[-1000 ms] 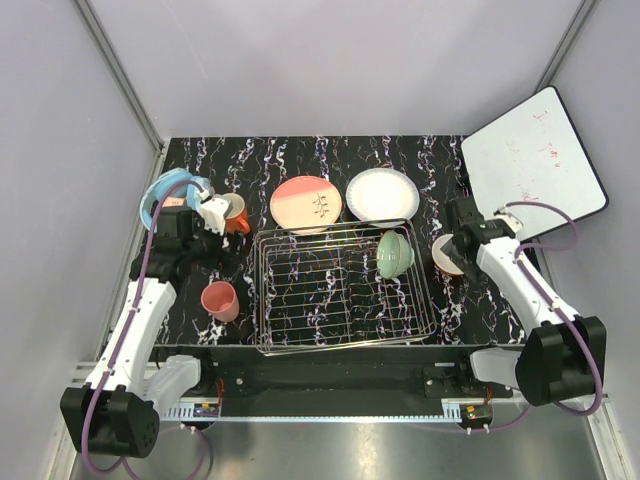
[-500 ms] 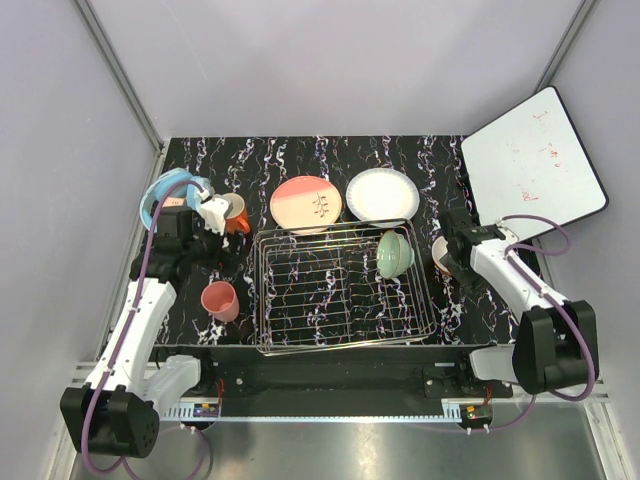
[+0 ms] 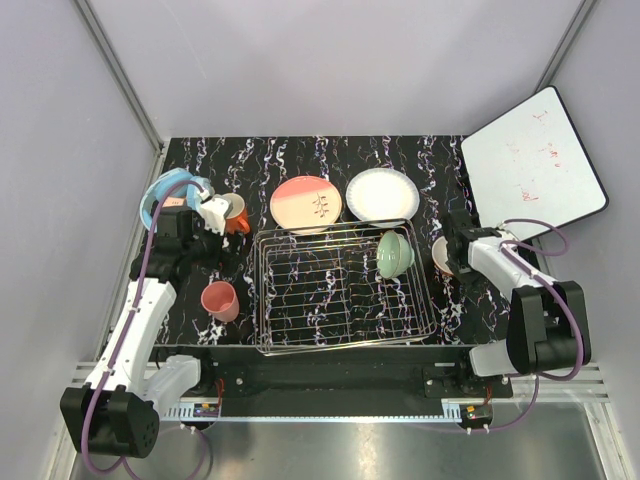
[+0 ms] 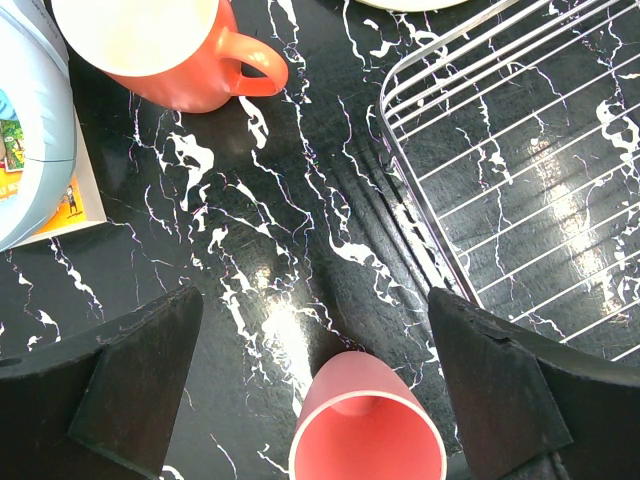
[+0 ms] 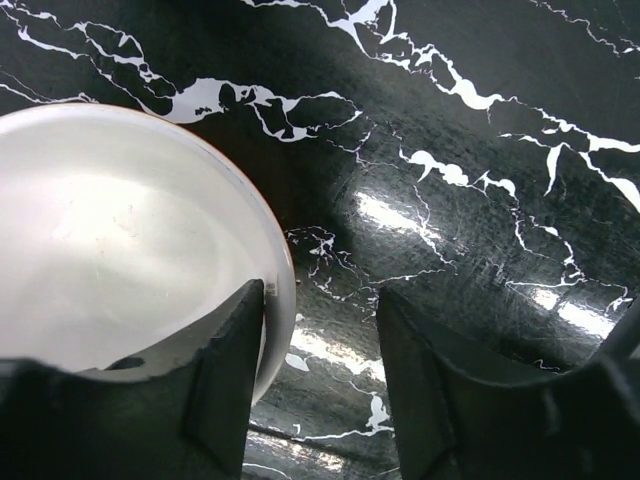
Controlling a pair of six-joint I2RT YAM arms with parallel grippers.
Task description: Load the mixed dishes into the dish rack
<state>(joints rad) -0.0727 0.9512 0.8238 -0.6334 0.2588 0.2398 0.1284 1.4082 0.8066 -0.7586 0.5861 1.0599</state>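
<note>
The dish rack (image 3: pixel 340 290) stands mid-table with the pale green bowl (image 3: pixel 394 253) in its right part. The salmon-pink plate (image 3: pixel 307 203) and white plate (image 3: pixel 382 194) lie behind it. My left gripper (image 3: pixel 222 252) hangs open between the orange-red mug (image 3: pixel 235 213) and the pink cup (image 3: pixel 220 300); in the left wrist view the gripper (image 4: pixel 312 300) is empty above the cup (image 4: pixel 368 430), with the mug (image 4: pixel 165 50) farther off. My right gripper (image 3: pixel 456 256) is at the white-and-orange bowl (image 3: pixel 440 256). In the right wrist view the gripper (image 5: pixel 320 300) is open astride the bowl's (image 5: pixel 120 240) rim, one finger inside.
The light blue tub (image 3: pixel 165 195) sits at the far left behind my left wrist, also in the left wrist view (image 4: pixel 30 130). The white board with red scribbles (image 3: pixel 533 165) leans at the back right. The rack's wire edge (image 4: pixel 420 230) lies right of my left gripper.
My right arm has drawn in and its gripper has come down over the white-and-orange bowl's rim. The left arm has not moved.
</note>
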